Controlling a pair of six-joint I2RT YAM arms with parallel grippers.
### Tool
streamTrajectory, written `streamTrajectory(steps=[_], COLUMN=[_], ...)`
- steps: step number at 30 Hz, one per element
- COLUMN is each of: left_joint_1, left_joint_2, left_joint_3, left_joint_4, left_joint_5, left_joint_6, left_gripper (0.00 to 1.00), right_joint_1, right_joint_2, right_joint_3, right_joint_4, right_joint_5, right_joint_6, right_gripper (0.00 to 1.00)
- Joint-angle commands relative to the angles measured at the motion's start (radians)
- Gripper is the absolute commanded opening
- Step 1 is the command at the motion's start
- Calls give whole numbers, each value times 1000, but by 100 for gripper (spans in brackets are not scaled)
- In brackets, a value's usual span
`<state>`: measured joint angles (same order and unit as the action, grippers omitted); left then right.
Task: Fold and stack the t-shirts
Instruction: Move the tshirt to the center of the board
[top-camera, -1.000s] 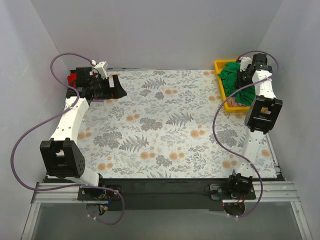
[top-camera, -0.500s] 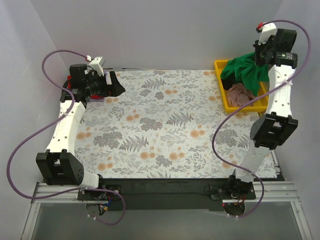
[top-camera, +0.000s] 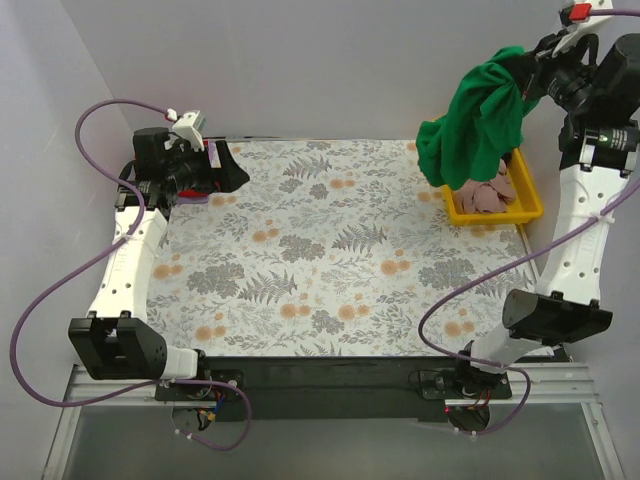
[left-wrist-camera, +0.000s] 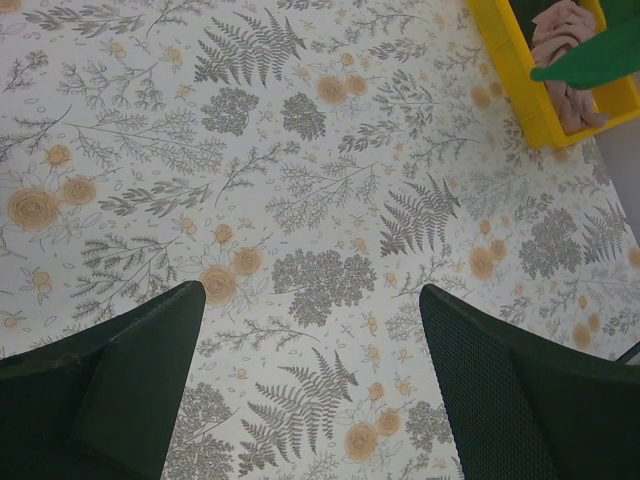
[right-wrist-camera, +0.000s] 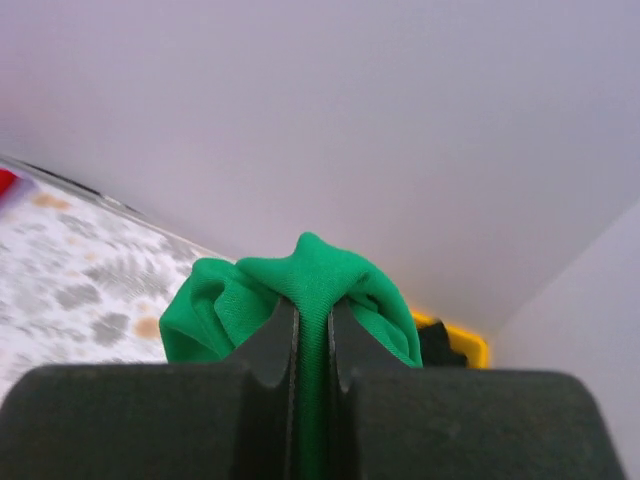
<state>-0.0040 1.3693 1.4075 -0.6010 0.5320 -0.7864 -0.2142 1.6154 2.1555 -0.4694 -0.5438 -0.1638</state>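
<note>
Green tee (top-camera: 470, 125): clamped in right fingers (right-wrist-camera: 270, 345), hanging over tray (top-camera: 495, 217). Left fingers (left-wrist-camera: 130, 370): wide, empty. Rec.: clear tray rim, lay flat on desk (top-camera: 320, 230) w/o bunching.

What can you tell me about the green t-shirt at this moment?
The green t-shirt is plain, bright green soft cloth, bunched and creased, not folded. It hangs in the air from the right gripper, which is shut on a pinched fold at its top. Its loose bulk droops above the yellow tray. Whether its lower edge touches the tray cannot be told.
</note>
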Motion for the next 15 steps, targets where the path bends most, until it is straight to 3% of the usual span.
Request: streamTrajectory(steps=[1, 7, 10, 11, 13, 14, 15], left_joint_1=[-2, -2, -2, -2, -2, -1, -2], left_joint_2=[-21, -18, -26, -26, -27, -26, -19], left_joint_3=[47, 65, 59, 58, 51, 50, 51], left_joint_4=[-17, -23, -31, -37, -60, -72, -104], left_joint_5=[13, 23, 34, 37, 57, 72, 113], left_joint_6=[-14, -40, -31, -25, 10, 28, 57], left_gripper=[88, 88, 88, 89, 88, 88, 88], right_joint_1=[10, 55, 79, 79, 79, 79, 79], right_joint_2=[-118, -202, -271, -284, -298, -293, -282], right_joint_3=[-23, -92, -257, -311, -471, -520, -576], right_joint_4=[256, 413, 400, 379, 290, 170, 96], right_joint_5=[-174, -323, -306, -295, -225, -203, -153], right_joint_6=[187, 337, 336, 320, 244, 113, 39], right_gripper=[1, 1, 1, 8, 48, 76, 82])
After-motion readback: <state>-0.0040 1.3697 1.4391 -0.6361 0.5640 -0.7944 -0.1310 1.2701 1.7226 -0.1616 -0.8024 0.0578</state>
